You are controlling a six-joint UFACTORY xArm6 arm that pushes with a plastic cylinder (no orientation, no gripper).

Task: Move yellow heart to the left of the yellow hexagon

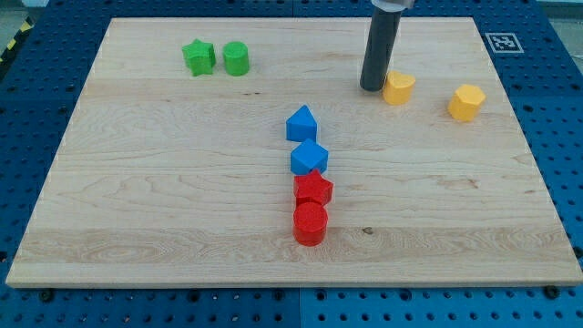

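Observation:
The yellow heart (398, 88) lies on the wooden board near the view's top right. The yellow hexagon (466, 102) lies to its right, a short gap apart. My tip (373, 87) stands on the board right at the heart's left side, touching or nearly touching it. The dark rod rises from there out of the view's top.
A green star (199, 56) and a green cylinder (236, 58) sit at the top left. In the middle, two blue blocks (301, 124) (310, 158), a red star (313, 189) and a red cylinder (310, 223) form a line running down. The board's right edge (533, 137) lies beyond the hexagon.

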